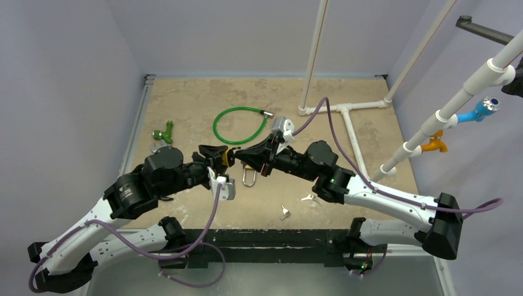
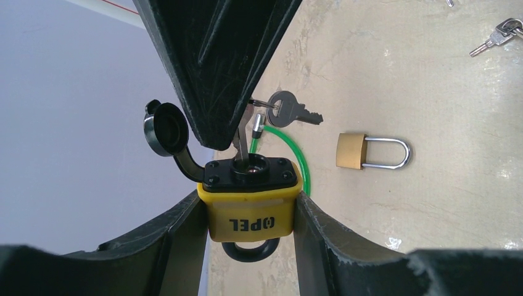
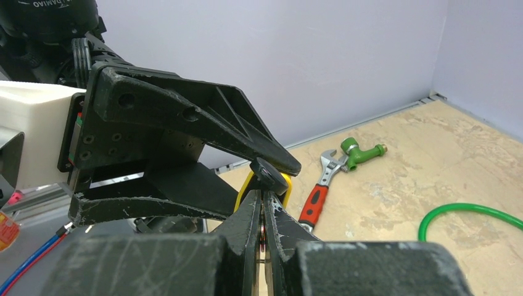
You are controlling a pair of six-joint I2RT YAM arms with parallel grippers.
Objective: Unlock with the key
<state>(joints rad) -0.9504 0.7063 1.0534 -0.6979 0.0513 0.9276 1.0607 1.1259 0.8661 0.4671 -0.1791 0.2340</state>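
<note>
Over the middle of the tan tabletop (image 1: 197, 102), the yellow padlock (image 2: 247, 223) is clamped in the left claw (image 2: 248, 200), keyhole turned rightward, so the key (image 2: 241, 140), pinched tight in the right claw (image 3: 262, 198), can be seated and turned.

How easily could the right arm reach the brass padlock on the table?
Probably not yet: the right gripper is shut on the key in the yellow padlock, though the brass padlock lies uncovered nearby.

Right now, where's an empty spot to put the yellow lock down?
Bare tabletop lies beyond the green cable loop and green nozzle. The middle is crowded: left end effector, right end effector, brass padlock, keys.
</note>
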